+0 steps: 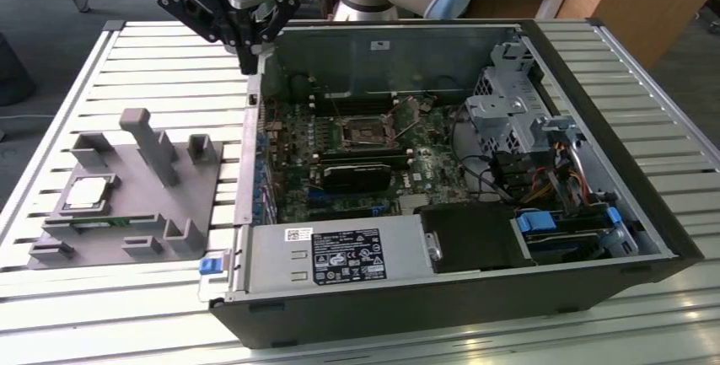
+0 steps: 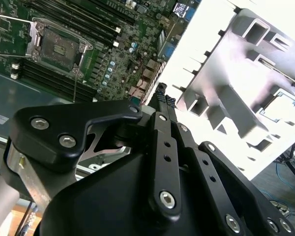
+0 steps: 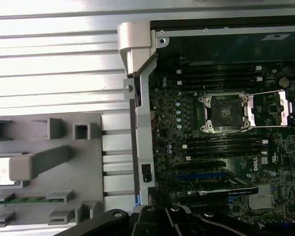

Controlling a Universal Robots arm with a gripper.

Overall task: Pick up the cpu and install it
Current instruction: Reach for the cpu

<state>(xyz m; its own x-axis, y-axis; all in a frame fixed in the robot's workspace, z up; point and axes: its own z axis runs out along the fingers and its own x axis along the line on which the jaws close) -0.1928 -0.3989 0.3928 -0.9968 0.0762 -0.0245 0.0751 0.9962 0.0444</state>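
Observation:
The cpu [image 1: 88, 194], a small silvery square, lies in a recess of the grey holder tray [image 1: 124, 213] at the exterior view's left. It also shows in both wrist views, as a bright cpu [image 2: 285, 105] and as a cpu [image 3: 0, 172] partly behind a grey post. My gripper [image 1: 248, 65] hangs high above the case's side wall, between tray and motherboard, well away from the chip. Its fingers [image 2: 161, 98] are pressed together, holding nothing. The motherboard's empty socket [image 1: 366, 131] has its metal lid swung open; the same socket [image 3: 225, 113] shows in the first wrist view.
The open computer case [image 1: 585, 213] lies on a slatted white table [image 1: 67, 70]. Inside are a black expansion card [image 1: 360, 175], a power supply [image 1: 337, 255], drive cages and cables. A green memory stick [image 3: 19, 200] sits in the tray, whose upright posts [image 1: 147, 142] stand near the chip.

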